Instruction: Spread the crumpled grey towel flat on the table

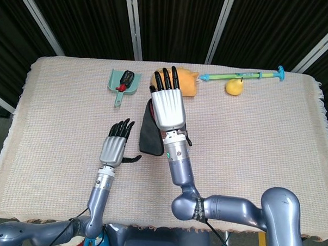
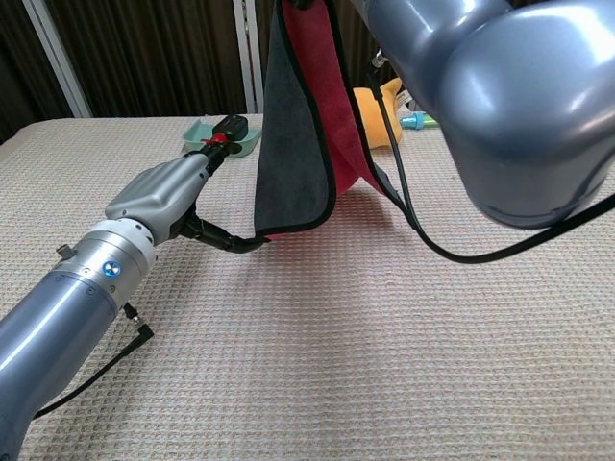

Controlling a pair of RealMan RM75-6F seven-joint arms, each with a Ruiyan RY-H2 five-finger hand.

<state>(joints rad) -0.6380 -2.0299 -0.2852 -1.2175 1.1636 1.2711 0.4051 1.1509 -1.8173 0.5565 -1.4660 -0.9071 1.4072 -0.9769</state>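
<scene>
The grey towel hangs from the right hand, which is raised above the middle of the table; its top is out of the chest view, and in the head view the back of the hand hides the grip, so how the fingers close on the cloth cannot be told — only that the towel is suspended from it. The cloth drapes folded on itself, grey face outward and red lining showing inside, with its long axis running near vertical and its lower corner pointing down, touching or just above the table surface. It looks light, soft and limp: it will follow whatever pulls it, sag between any two held points and slide readily on itself, so a pinch on the dark bound edge should hold better than a grab at the loose middle. The left hand lies low beside that lower corner, fingers apart and holding nothing, its thumb stretched out so the tip meets or nearly meets the hem — which, the views do not settle. The bottom corner seems the sensible place for it to take hold, so the two hands can draw the folds apart and lay the towel down flat. Behind, a green dustpan and an orange plush toy sit near the far edge.
</scene>
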